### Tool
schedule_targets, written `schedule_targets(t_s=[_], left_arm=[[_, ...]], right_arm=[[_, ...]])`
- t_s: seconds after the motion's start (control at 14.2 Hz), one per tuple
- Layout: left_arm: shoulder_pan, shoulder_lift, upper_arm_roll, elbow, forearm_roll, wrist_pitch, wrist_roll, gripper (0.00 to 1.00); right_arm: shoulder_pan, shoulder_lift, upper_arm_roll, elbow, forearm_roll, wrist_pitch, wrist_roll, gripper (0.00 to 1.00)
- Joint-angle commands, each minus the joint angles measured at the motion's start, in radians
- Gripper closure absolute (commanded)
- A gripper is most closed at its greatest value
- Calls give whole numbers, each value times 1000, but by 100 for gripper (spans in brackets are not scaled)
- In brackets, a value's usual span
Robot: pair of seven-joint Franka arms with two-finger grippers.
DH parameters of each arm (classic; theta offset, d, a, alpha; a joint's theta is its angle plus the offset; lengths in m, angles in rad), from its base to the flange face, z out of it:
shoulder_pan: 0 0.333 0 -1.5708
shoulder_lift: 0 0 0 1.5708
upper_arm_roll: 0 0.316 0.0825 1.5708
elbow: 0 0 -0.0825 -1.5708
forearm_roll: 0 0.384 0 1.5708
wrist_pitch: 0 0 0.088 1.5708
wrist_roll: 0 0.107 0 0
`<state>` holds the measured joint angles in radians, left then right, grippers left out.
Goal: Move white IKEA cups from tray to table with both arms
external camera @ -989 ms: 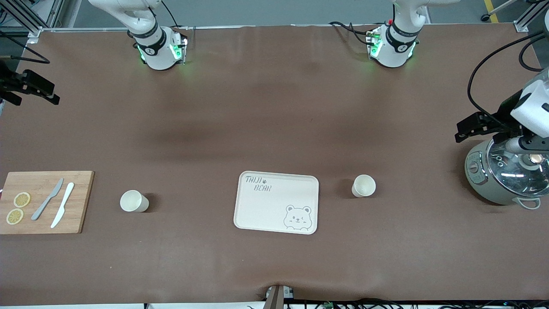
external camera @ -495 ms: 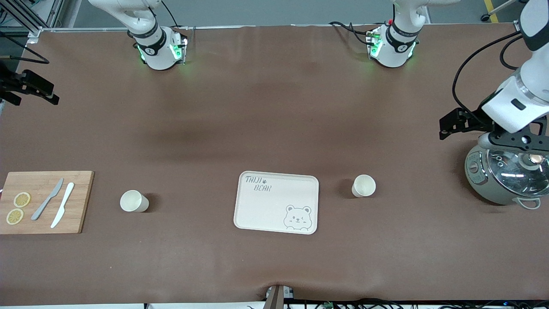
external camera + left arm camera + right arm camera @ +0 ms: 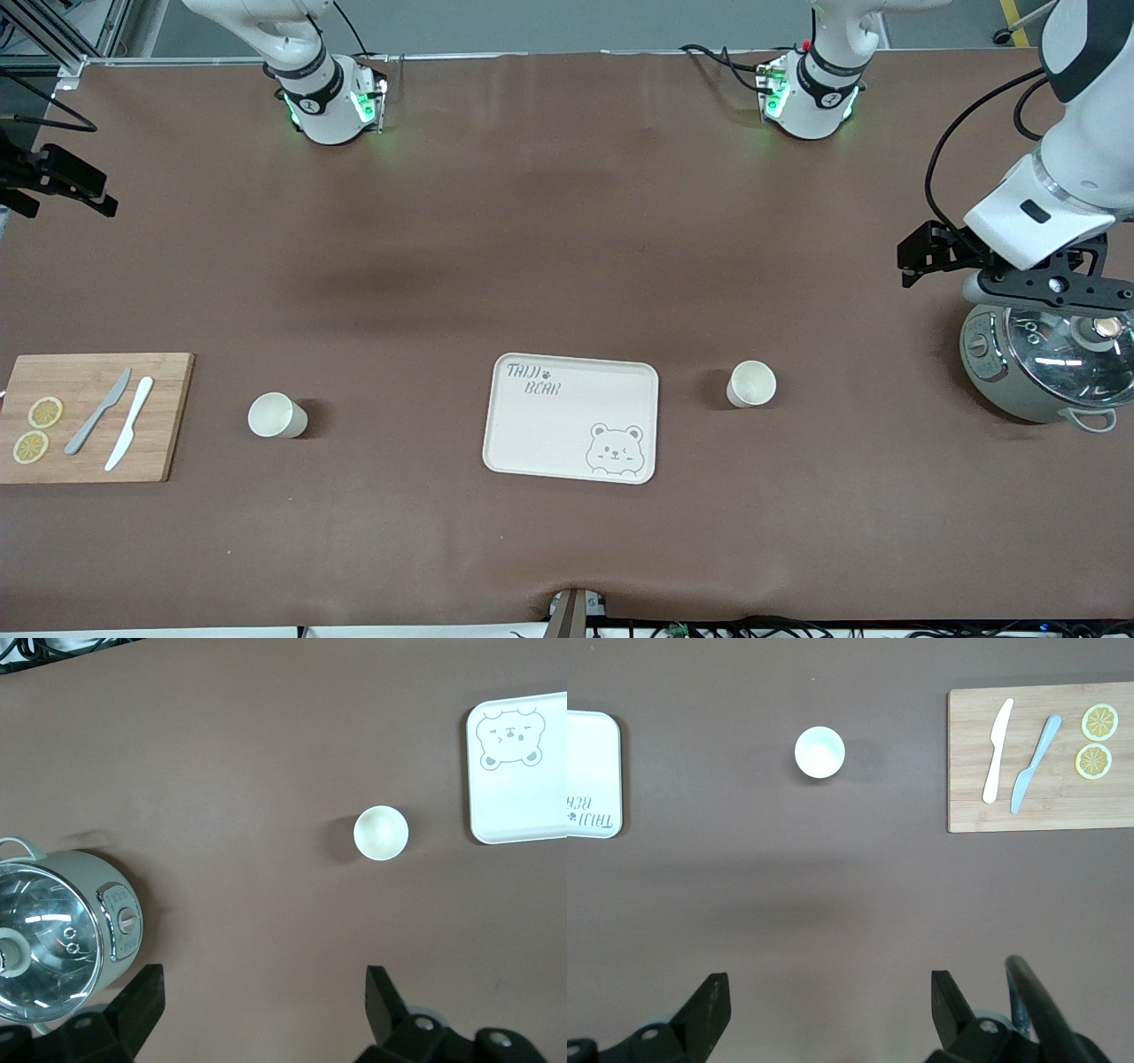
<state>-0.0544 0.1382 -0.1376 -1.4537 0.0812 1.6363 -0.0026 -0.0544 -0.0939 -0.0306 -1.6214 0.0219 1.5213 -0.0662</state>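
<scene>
Judging from both cups off the tray on the worktop, found task done, left end effector and right end effector wide open, empty.

Matt brown sheet covers the worktop. Cups and tray look smooth, cream, matt; the board is pale wood. The cooker lid gleams glossy.

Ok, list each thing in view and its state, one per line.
Tray: bare, flat on the table.
Cup near the left arm's end: upright, on the table, beside the tray.
Cup near the cutting board: upright, on the table.
Pot: glass lid on.
Cutting board: carries two knives and two lemon slices.
Left claw: open, holding nothing.
Right claw: open, holding nothing.
</scene>
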Motion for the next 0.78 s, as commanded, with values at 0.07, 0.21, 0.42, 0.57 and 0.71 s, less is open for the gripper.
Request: schedule_targets(t_s=[0.07,0.21,0.42,0.57,0.71], left_arm=[[5,-3,-5,6,20,0,1,0],[8,-6,-5,4,20,0,12,0],[18,-8,-4,6,16,0,18,0],[18,-6,-2,6,14,0,10,0],[19,-6,-1,4,15,0,16,0]], right_arm=[[-5,6,3,23,-11,-13,16,0],[-5,6,3,26,-11,-12,16,0],[-5,5,3,26,-11,-13,16,0],[-5,5,3,28,-11,-13,16,0],[-5,6,3,26,-11,-13,16,0]])
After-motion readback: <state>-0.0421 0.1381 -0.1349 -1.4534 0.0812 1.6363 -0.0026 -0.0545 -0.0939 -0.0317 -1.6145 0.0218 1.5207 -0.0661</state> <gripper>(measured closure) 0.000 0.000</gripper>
